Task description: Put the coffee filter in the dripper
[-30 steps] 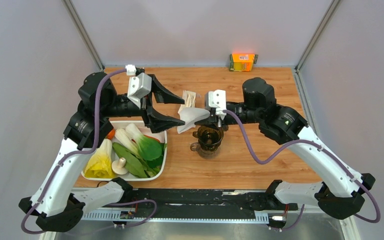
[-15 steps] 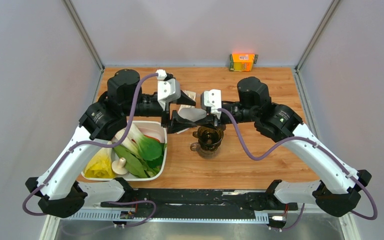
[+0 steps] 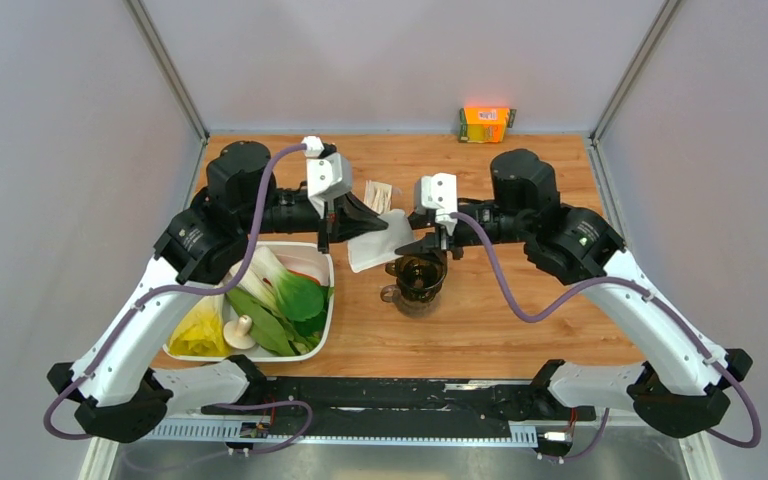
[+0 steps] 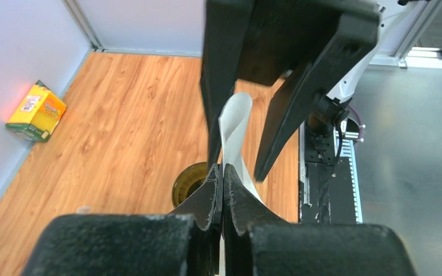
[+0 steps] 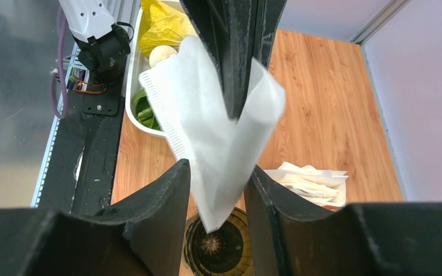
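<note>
The white paper coffee filter (image 3: 375, 245) hangs in the air high above the dripper (image 3: 420, 276), a dark brown see-through cup on the wooden table. My left gripper (image 3: 381, 218) is shut on the filter's upper edge; in the left wrist view its jaws (image 4: 223, 172) pinch the sheet (image 4: 234, 123). My right gripper (image 3: 413, 232) is open. Its fingers (image 5: 167, 207) stand apart on either side of the filter's pointed lower end (image 5: 213, 149), which points down at the dripper (image 5: 218, 250).
A white tray (image 3: 326, 265) of leafy greens, a mushroom and a yellow bag lies at the left. A packet of cream paper filters (image 3: 377, 193) sits behind the grippers. An orange box (image 3: 486, 123) stands at the table's far edge.
My left arm swung in from the left and its open jaws shut on the filter. The right gripper, which held the filter, has opened.
</note>
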Robot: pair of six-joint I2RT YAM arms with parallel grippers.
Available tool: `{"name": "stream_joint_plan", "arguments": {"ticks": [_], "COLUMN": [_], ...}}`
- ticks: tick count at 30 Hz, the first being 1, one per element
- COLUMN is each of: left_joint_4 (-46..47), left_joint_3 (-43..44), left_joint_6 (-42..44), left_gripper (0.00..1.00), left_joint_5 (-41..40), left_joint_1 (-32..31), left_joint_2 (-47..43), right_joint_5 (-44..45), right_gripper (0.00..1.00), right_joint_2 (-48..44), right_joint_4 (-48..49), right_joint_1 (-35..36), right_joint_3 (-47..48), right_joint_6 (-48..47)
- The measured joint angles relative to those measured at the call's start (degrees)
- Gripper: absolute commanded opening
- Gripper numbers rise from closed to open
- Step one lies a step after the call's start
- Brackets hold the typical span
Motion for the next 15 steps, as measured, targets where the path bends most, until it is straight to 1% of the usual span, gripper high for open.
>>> {"name": "stream_joint_plan", "arguments": {"ticks": [3, 6, 9, 10, 12, 13, 14, 15], "left_joint_4": [2.47, 5.22, 7.74, 8.22, 9.22, 9.53, 9.77, 9.90], "left_joint_3": [-2.12, -4.81, -6.80, -6.93, -6.97, -6.97, -6.97, -6.99], "left_joint_6": [-2.45, -4.24, -5.73, -6.03, -6.32, -6.45, -6.54, -6.60], "left_gripper": [0.00, 0.00, 0.00, 0.00, 0.00, 0.00, 0.00, 0.00], "left_joint_5": [2.43, 4.59, 6.86, 7.45, 8.63, 9.20, 9.68, 9.99], "left_joint_1": [2.97, 4.24, 4.28, 4.28, 4.28, 4.28, 4.28, 4.28], "left_joint_2": [-1.27, -2.56, -3.39, -3.45, -3.45, -3.48, -3.50, -3.54], "right_joint_5": [-0.11, -0.70, -1.75, -1.95, -2.43, -2.67, -2.93, -3.10], "right_gripper": [0.38, 0.37, 0.39, 0.36, 0.22, 0.18, 0.16, 0.19], "right_joint_2": [-1.46, -2.36, -2.43, -2.27, -1.64, -1.16, -0.70, -0.24], "right_joint_4": [-0.96, -0.94, -0.94, -0.94, -0.92, -0.92, -0.90, -0.92], "right_joint_1": [-0.96, -1.33, -1.31, -1.31, -1.33, -1.31, -1.31, -1.31], "right_joint_3": [1.25, 2.60, 3.15, 3.15, 3.15, 3.15, 3.15, 3.15], "right_joint_6": [0.55, 1.40, 1.95, 2.03, 2.38, 2.64, 2.78, 3.02]}}
